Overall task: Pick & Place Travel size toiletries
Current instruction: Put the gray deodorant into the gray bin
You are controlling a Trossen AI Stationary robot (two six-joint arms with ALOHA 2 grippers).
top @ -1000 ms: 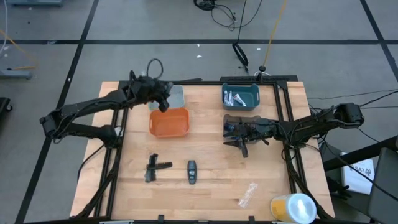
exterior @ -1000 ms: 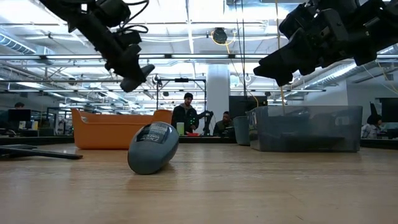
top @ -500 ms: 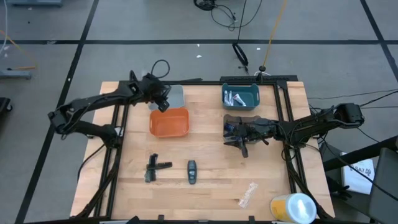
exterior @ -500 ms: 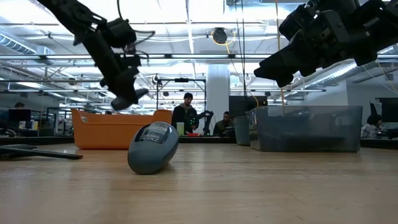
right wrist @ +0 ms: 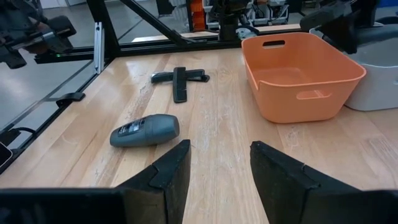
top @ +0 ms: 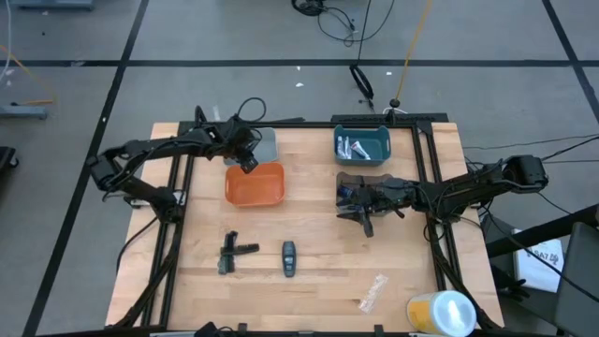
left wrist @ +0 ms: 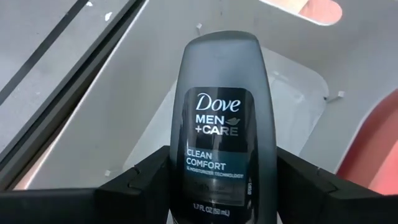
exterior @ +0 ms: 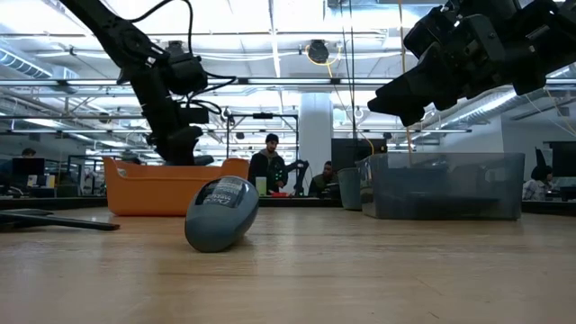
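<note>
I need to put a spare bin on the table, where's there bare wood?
Bare wood lies between the orange bin and the dark bin under the right gripper, and along the front left of the table. The back edge is crowded: grey bin, teal bin, left gripper.

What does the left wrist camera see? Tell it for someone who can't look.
The left gripper holds a dark grey Dove deodorant between its fingers, above a pale grey bin. An orange bin's edge shows beside it.

Orange bin [top: 255, 184], teal bin [top: 362, 146], crinkled wrapper [top: 372, 292], yellow-and-white cylinder [top: 442, 311]
</note>
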